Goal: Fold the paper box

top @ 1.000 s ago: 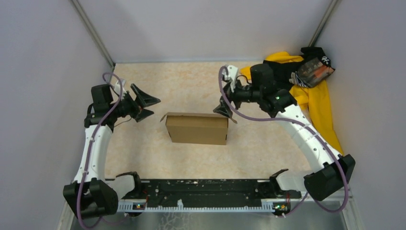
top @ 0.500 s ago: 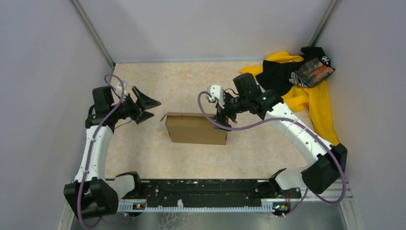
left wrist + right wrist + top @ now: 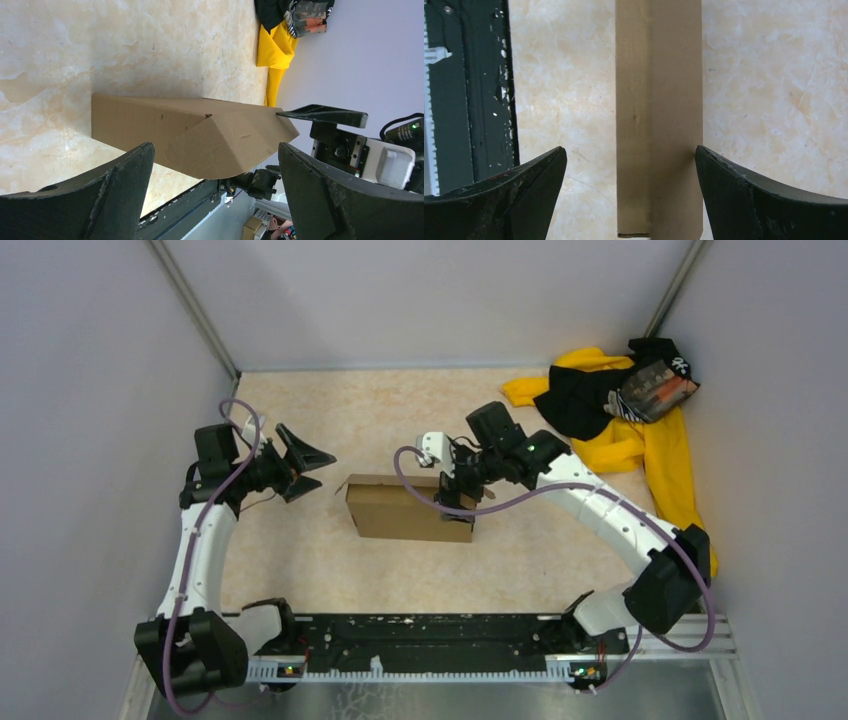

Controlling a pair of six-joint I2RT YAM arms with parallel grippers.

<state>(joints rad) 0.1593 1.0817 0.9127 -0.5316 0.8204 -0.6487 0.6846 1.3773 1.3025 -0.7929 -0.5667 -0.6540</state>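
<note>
- The box (image 3: 410, 508) sits only part folded in the middle of the table (image 3: 390, 415), long side across, between the two arms
- It looks like a narrow open carton of plain brown card, standing upright on the marbled top
- From the left wrist camera, the end nearest that arm shows a rounded flap that is not tucked in yet
- The left gripper (image 3: 325, 464) hangs off the box's left end, just beside it but not touching, aimed along its length
- Its jaws are spread as wide as they go, with nothing between them
- The right gripper (image 3: 455, 495) is over the box's right end, pointing down at it
- Its jaws are also spread wide and hold nothing; in its own camera the box runs up between the two fingers (image 3: 754, 200)
- One finger tip is right at the box's long edge, though I can't say it presses; the other finger is well clear, over bare table near the black rail (image 3: 479, 90)
- A cloth pile (image 3: 660, 455), yellow and black, lies in the far right corner, well apart from the box
</note>
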